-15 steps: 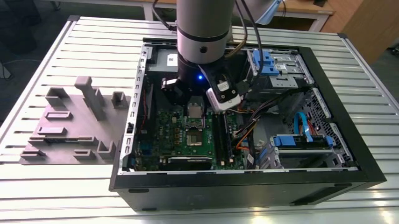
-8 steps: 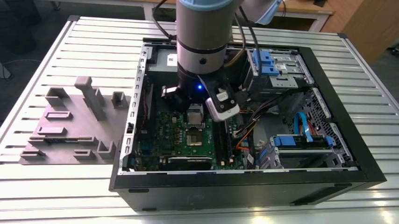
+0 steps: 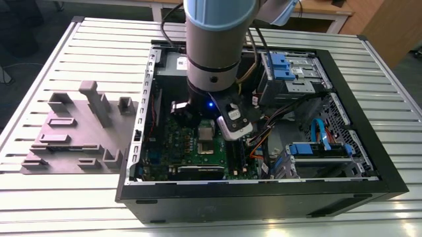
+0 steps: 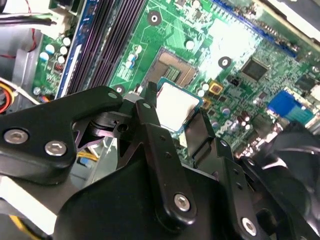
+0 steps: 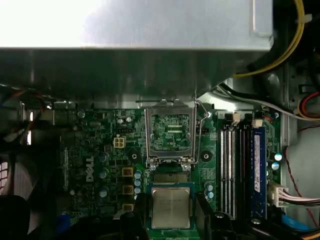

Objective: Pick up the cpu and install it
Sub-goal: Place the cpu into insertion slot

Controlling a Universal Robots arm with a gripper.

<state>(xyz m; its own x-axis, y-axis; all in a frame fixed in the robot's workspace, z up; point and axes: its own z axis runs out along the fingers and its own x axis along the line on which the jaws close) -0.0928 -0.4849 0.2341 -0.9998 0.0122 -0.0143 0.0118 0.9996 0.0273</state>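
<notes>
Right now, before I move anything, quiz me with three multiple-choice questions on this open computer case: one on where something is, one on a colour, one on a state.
1. Where is the small square silver-topped cpu?
A) between the fingers of the black gripper
B) on the slatted table outside the case
C) in a drive bay

2. What colour is the large flat motherboard?
A) red
B) green
C) white

3. What state is the square processor socket in?
A) latched over a chip
B) under a cooler fan
C) empty, with its silver metal frame swung up

Answers:
1 A: in both wrist views the chip sits between the two fingers.
2 B: the board is green in both wrist views.
3 C: the second wrist view shows the socket bare, and the first wrist view shows the frame standing open.
</notes>
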